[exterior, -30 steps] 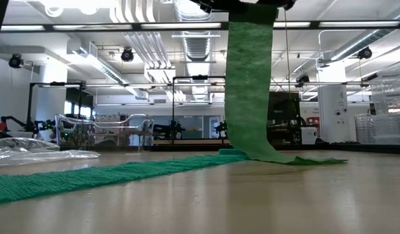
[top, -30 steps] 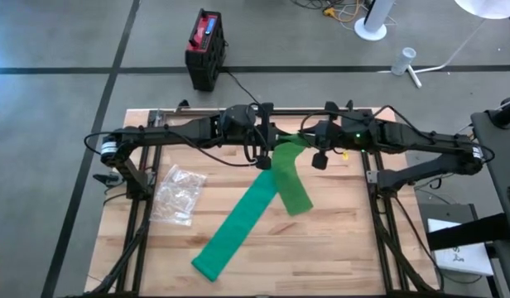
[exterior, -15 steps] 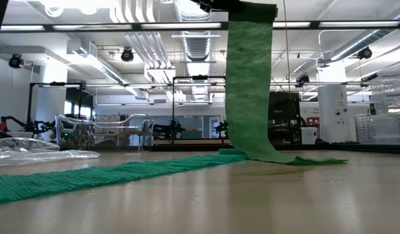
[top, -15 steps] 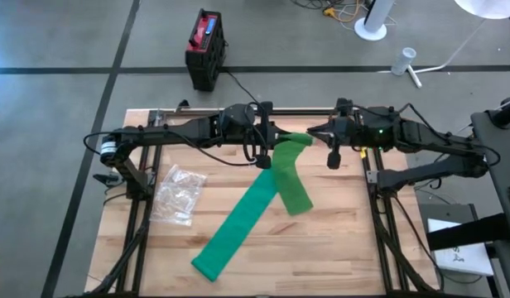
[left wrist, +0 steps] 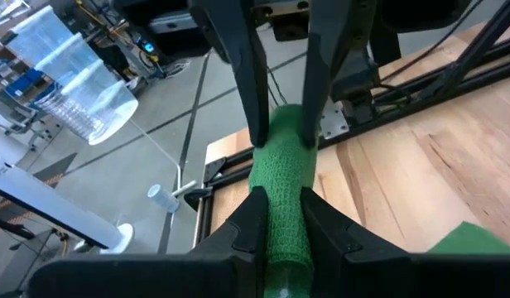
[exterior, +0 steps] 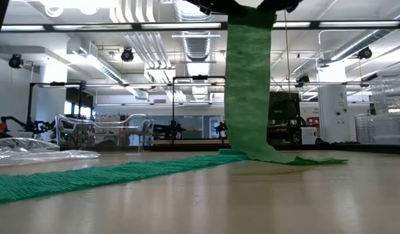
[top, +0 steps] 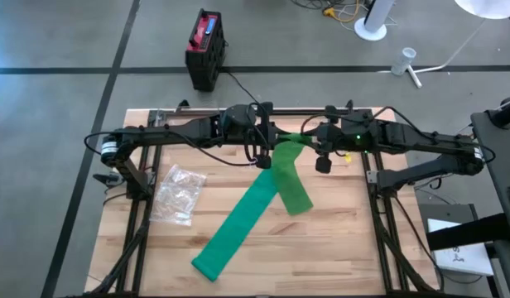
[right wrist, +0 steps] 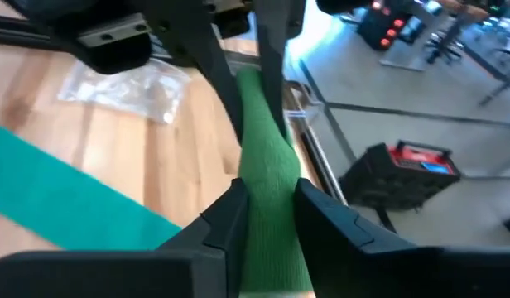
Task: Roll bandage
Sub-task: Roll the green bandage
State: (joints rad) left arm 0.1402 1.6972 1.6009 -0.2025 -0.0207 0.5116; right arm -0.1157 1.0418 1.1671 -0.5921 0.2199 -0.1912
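**A:** Start at the claws. What were they doing?

**B:** The left gripper [left wrist: 280, 219] was pinched narrow on the raised end of the bandage [top: 281, 170], toward twelve o'clock on the table [top: 338, 240]. The right gripper [right wrist: 267, 211] straddled the same green band from the three o'clock side. Its fingers [right wrist: 321, 219] lay along both edges, but I could not tell whether they were clamping or only bracketing it.

**A:** And the bandage itself?

**B:** From the claws it hung straight down as a flat curtain [exterior: 249, 84] and folded where it met the wood. One short tail pointed to about five o'clock. The long strip ran off toward seven o'clock, ending just short of the near edge. A crumpled clear plastic bag [top: 179, 194] lay at nine o'clock, apart from it.

**A:** How would it handle?

**B:** I'd judge it light, limp and stretchy, with a crepe texture that grips rather than slips. It's not fragile, but it's likely to twist or crease. The best hold is across the full width at the raised end, keeping tension while winding.

**A:** Any change from half a second earlier?

**B:** The right gripper had been off to the three o'clock side, clear of the band. It had moved back in onto it. The left hold and the strip looked unchanged.
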